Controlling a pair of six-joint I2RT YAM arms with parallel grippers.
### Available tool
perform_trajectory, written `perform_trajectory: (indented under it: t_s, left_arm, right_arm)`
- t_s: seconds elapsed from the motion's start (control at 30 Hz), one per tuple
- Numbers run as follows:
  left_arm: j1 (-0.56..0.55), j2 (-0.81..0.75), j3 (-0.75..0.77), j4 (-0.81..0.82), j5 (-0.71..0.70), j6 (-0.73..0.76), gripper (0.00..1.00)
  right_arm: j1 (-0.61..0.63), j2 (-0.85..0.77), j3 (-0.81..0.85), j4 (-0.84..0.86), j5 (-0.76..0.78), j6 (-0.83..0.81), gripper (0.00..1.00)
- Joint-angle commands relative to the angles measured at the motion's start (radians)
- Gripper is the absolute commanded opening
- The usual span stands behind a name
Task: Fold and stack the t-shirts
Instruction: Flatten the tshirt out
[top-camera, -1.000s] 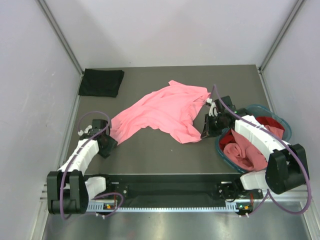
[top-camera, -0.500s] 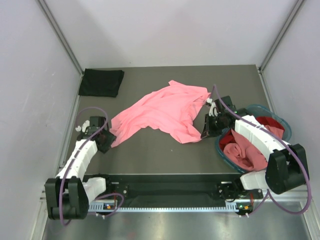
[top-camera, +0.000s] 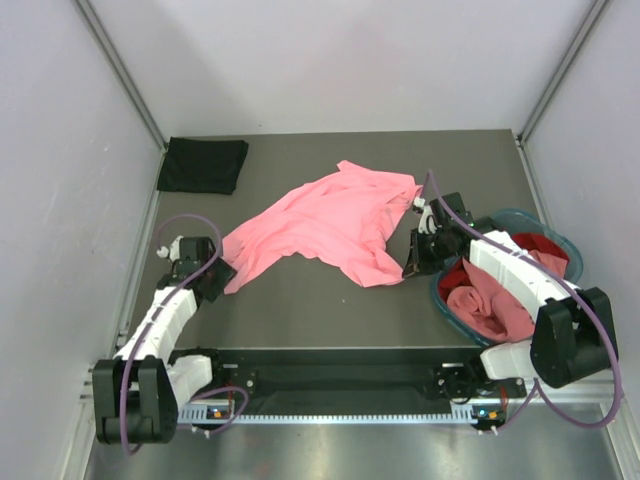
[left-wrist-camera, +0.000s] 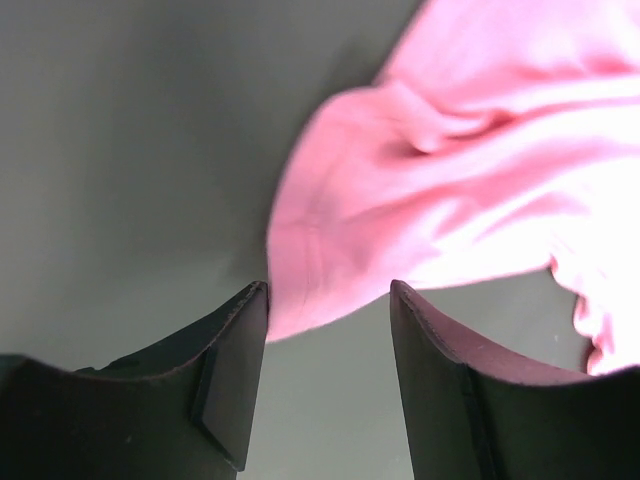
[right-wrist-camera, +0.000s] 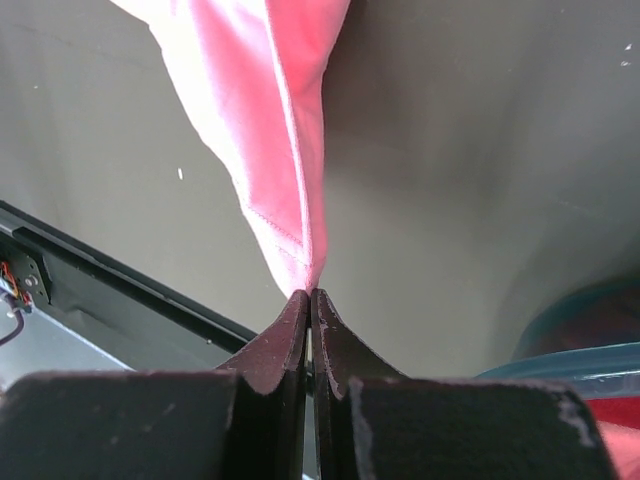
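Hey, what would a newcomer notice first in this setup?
The salmon-pink t-shirt sprawled crumpled across the middle of the table, its near right corner pinched in the shut right end effector. Next, the teal basket at the right edge holding more pink and red cloth, and the folded black t-shirt in the far left corner.

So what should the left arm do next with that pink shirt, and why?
Probably the left arm should ease forward slightly and close on the pink t-shirt: its open jaws frame the shirt's near corner but don't grip it, while the jaws of the right arm are shut on another corner.
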Motion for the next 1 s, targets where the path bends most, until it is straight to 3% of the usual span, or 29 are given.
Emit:
perform_trajectory:
  t_s: [0.0, 0.33, 0.97]
  left_arm:
    - [0.001, 0.014, -0.011, 0.113, 0.113, 0.106, 0.57]
    - [0.000, 0.052, 0.131, 0.113, 0.113, 0.106, 0.57]
    - [-0.004, 0.085, 0.067, 0.113, 0.113, 0.106, 0.57]
  right_arm:
    - [-0.011, -0.005, 0.013, 0.006, 0.002, -0.011, 0.00]
    - [-0.015, -0.015, 0.010, 0.003, 0.013, -0.010, 0.00]
    - [-0.021, -0.011, -0.015, 0.027, 0.002, -0.002, 0.00]
